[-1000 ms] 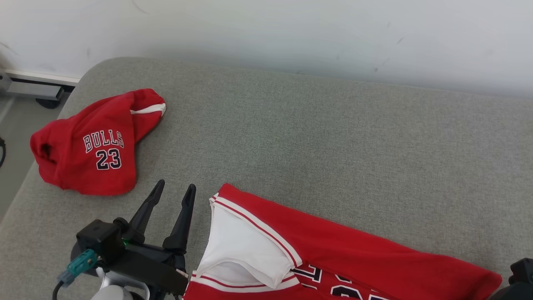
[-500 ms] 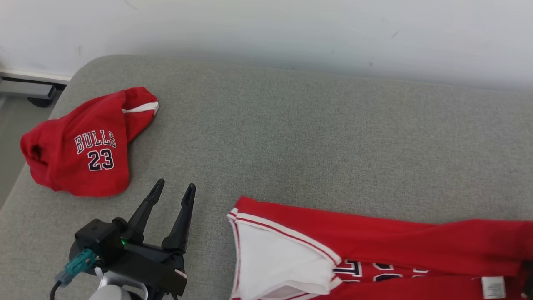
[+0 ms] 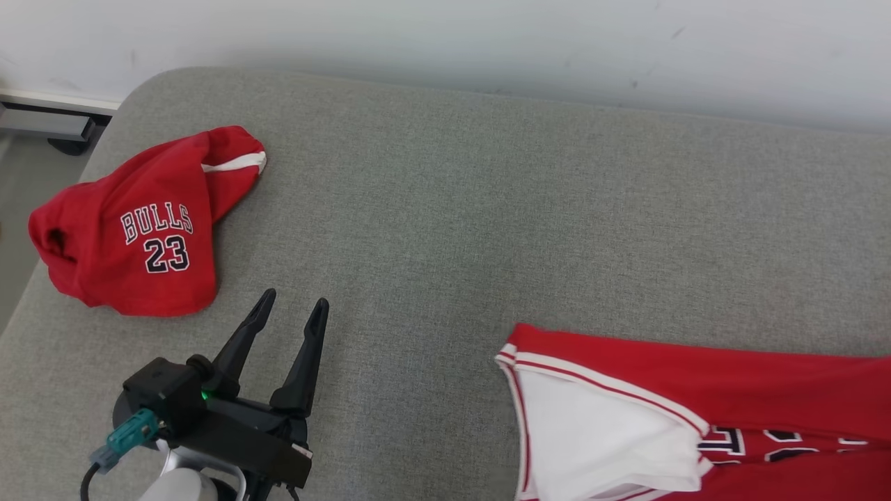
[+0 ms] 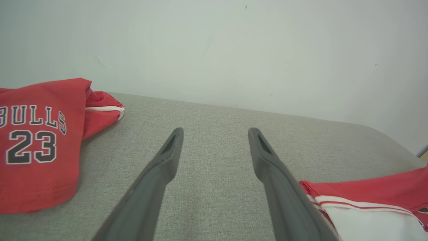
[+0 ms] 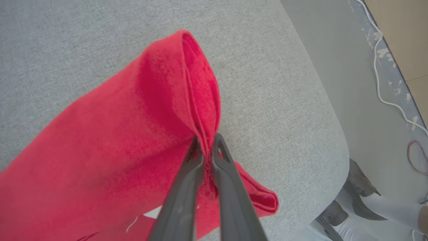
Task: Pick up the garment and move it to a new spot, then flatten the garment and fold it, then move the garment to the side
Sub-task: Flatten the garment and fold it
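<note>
Two red Bulls garments lie on the grey upholstered cushion (image 3: pixel 487 209) — a bunched "BULLS 23" shirt (image 3: pixel 139 229) near its far left corner, and the red jersey (image 3: pixel 696 376) with white-and-red trim along the near right edge, white lining showing at its opening. The right gripper (image 5: pixel 206 138) has its fingers clenched on a gathered fold of the red jersey, close to the cushion's rounded right end. The left gripper (image 3: pixel 294 300) hovers over bare cushion between the two garments, fingers spread wide and grasping nothing — apart from both.
</note>
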